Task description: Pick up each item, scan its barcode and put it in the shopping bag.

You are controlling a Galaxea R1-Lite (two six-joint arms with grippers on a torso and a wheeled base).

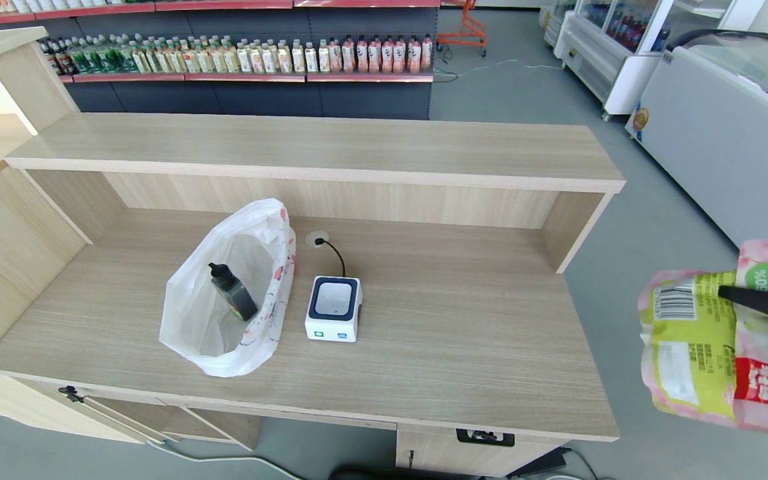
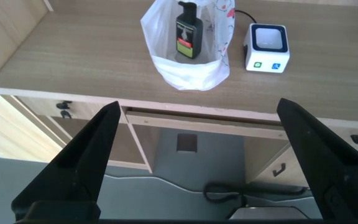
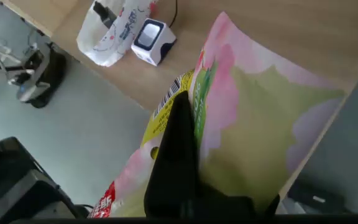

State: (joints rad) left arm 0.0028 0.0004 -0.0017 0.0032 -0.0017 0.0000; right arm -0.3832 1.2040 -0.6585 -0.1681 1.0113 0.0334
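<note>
shop counter (image 1: 437, 333), pouch (image 1: 694, 350) in right pincer (image 1: 737, 295)

Right pincer (image 3: 181, 115) clamps a pink-green snack bag (image 3: 260, 118).

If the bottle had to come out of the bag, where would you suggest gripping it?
Probably take the bottle by its body below the pump, from above through the open mouth of the bag: it stands nearly upright, leaning slightly, and the bag walls block its sides. The open left gripper is free.

Bottle (image 1: 232, 292) in bag (image 1: 184, 313) on counter (image 1: 457, 333); scanner (image 1: 334, 308) just right; pouch (image 1: 697, 347) far right.
</note>
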